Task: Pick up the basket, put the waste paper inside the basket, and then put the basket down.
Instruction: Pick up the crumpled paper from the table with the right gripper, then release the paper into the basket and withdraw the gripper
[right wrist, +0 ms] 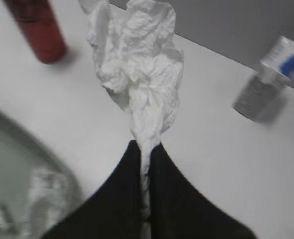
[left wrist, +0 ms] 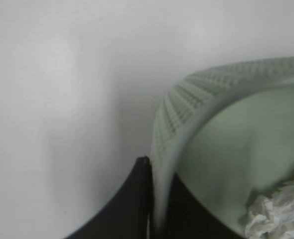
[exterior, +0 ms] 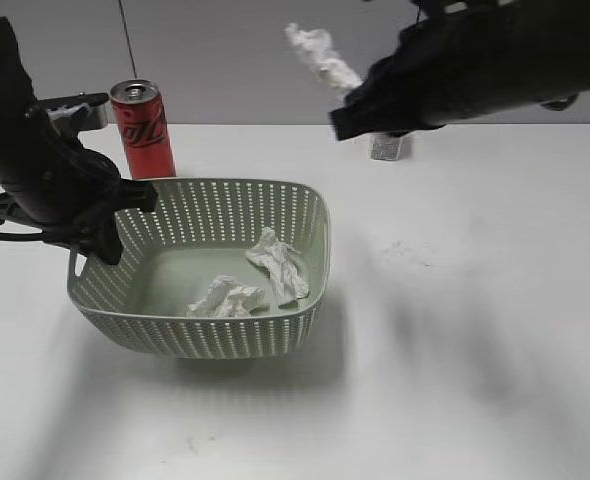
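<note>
Outside, the pale sage-green slotted plastic basket [exterior: 210,270] is hanging tilted just above the white counter [exterior: 475,300], with the left claw [exterior: 115,225] clamping its left rim. Two crumpled white tissue wads [exterior: 275,265] are lying inside on the basket floor. Above and behind it, the right claw [exterior: 347,108] is pinching a long twisted strip of white waste paper [exterior: 320,55] in the air. A red soda can [exterior: 143,130] is standing upright behind the basket, and a small white-and-grey carton [exterior: 387,146] is showing beneath the right arm.

Next, at the left wrist, the black fingers [left wrist: 137,199] are closing on the perforated basket wall [left wrist: 172,124]; a tissue wad [left wrist: 276,214] is resting inside.

Finally, at the right wrist, the closed fingers [right wrist: 127,199] are gripping the paper strip [right wrist: 137,64] by its narrow end, with the can [right wrist: 37,27] and carton [right wrist: 266,74] blurred beyond.
</note>
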Tool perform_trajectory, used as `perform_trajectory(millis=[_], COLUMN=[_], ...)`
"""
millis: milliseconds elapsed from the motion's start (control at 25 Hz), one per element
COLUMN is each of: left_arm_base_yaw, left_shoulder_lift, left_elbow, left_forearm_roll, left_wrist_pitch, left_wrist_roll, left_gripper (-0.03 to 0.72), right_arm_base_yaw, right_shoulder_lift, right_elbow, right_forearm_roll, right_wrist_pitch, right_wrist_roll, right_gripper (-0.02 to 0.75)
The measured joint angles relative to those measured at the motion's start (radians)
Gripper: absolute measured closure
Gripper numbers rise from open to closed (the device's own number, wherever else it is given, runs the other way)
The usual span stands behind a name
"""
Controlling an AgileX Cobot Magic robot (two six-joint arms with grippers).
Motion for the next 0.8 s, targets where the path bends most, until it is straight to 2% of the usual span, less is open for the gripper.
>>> perform_trajectory(millis=[120, 280, 360, 520, 560, 640, 800], left_arm_base_yaw=[0.0, 0.0, 0.0, 0.0, 0.0, 0.0, 0.0], left_shoulder_lift=[0.0, 0.0, 0.0, 0.0, 0.0, 0.0, 0.0], left_elbow=[0.0, 0.0, 0.0, 0.0, 0.0, 0.0, 0.0], left_forearm_roll=[0.0, 0.0, 0.0, 0.0, 0.0, 0.0, 0.0], left_wrist_pitch=[-0.001, -0.002, -0.002, -0.002, -0.002, -0.002, -0.002], left_wrist_roll=[0.0, 0.0, 0.0, 0.0, 0.0, 0.0, 0.0], left_gripper=[0.689, 0.689, 0.689, 0.689, 0.689, 0.689, 0.689], right_arm_base_yaw=[0.123, 0.195, 0.205, 0.206, 0.207, 0.207, 0.182], right_shoulder_lift=[0.01, 0.08, 0.117, 0.144, 0.142, 0.133, 0.098], right_elbow=[0.0, 0.0, 0.0, 0.002, 0.002, 0.002, -0.016], right_forearm_roll=[0.002, 0.026, 0.056, 0.126, 0.132, 0.129, 0.082], right_wrist_pitch=[-0.007, -0.033, -0.033, -0.027, -0.027, -0.02, 0.081], right_wrist_roll=[0.0, 0.0, 0.0, 0.0, 0.0, 0.0, 0.041], right_gripper=[0.743, 0.695, 0.585, 0.227, 0.165, 0.106, 0.11])
